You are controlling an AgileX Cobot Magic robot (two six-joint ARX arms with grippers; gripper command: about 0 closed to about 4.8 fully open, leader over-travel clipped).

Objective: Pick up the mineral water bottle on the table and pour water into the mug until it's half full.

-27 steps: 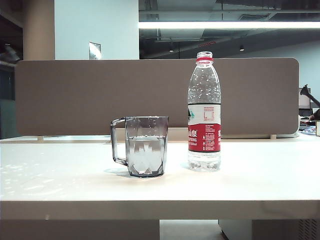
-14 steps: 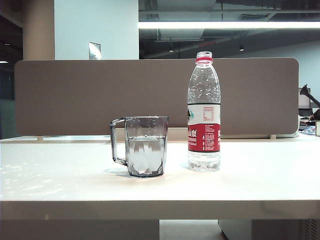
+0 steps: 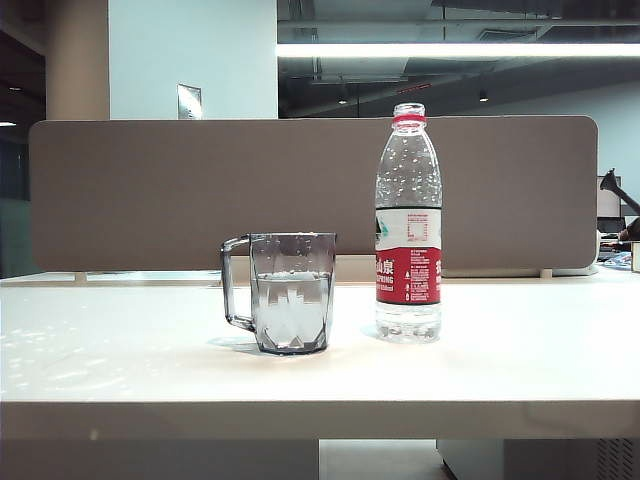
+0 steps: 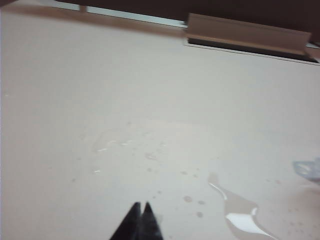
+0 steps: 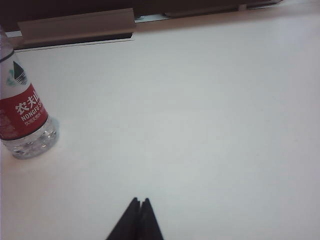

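While both grippers hang clenched and empty above the table, the pour appears complete.

The left gripper and right gripper each show fingertips pressed together; the mineral water bottle stands uncapped at 3 o'clock of the mug, near but apart, with the water about half-height. Judged: nothing remains but verifying the level.

exterior: my 2 arms out of frame | right wrist: bottle cut off above label | left wrist: mug only a blurred sliver at edge
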